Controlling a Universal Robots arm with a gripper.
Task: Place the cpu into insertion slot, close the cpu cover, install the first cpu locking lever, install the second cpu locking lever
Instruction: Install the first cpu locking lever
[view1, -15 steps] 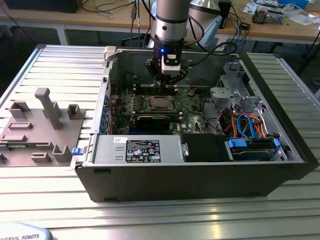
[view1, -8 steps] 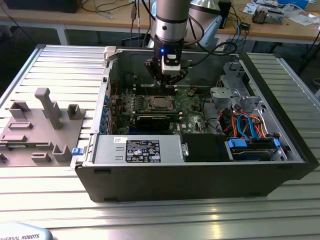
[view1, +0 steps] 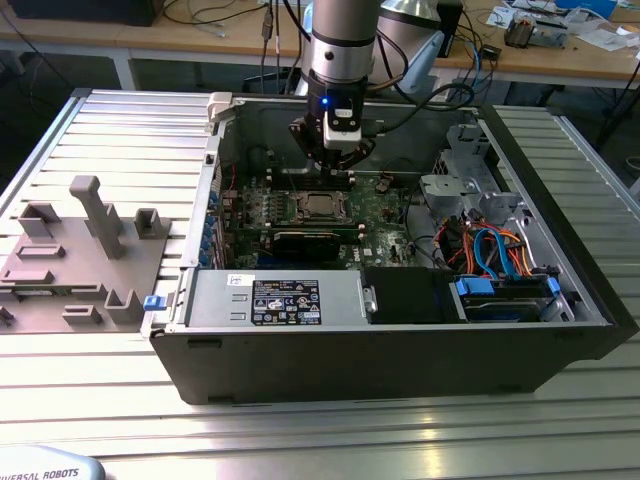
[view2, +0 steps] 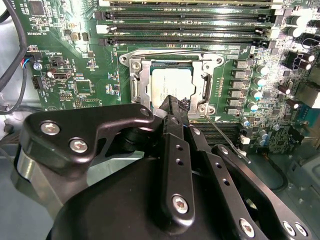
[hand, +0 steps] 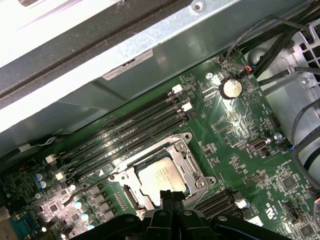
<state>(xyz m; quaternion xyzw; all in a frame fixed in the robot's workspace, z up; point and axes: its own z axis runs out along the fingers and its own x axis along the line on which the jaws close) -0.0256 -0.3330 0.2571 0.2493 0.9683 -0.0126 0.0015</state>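
- Because the cpu (view2: 170, 86) lies flat inside the insertion slot (view2: 134, 80) on the green motherboard (view2: 75, 85), its silvery top face showing in both wrist views, the seating step reads as done.
- The cpu cover (view2: 204, 86) lies down around the chip, its square window framing the metal face. Lying flat like that, it pins the chip's edges, so I judge the closing step done too.
- The end effector (view2: 174, 104) hangs low over the socket's near edge, by a corner of the cover. Its fingers look pressed together with nothing between them, a narrow tip better suited to pushing a thin part than to clasping one. Whether it touches the cover I cannot tell.
- One thin wire lever (view2: 227, 140) runs out from that corner, slanting away across the board, so it seems not hooked down. The tip is nearest to its root.
- A second wire lever (view2: 190, 51) lies along the socket's far edge, beside the memory slots (view2: 190, 25). I cannot tell whether it is latched.
- In the exterior view the arm (view1: 340, 40) reaches straight down into the open black computer case (view1: 400, 340). The case lies on its side on the ribbed counter (view1: 120, 120), so the board faces up to a vertical approach.
- A grey fixture block (view1: 100, 220) sits on the counter at the exterior view's left, apart from the case.
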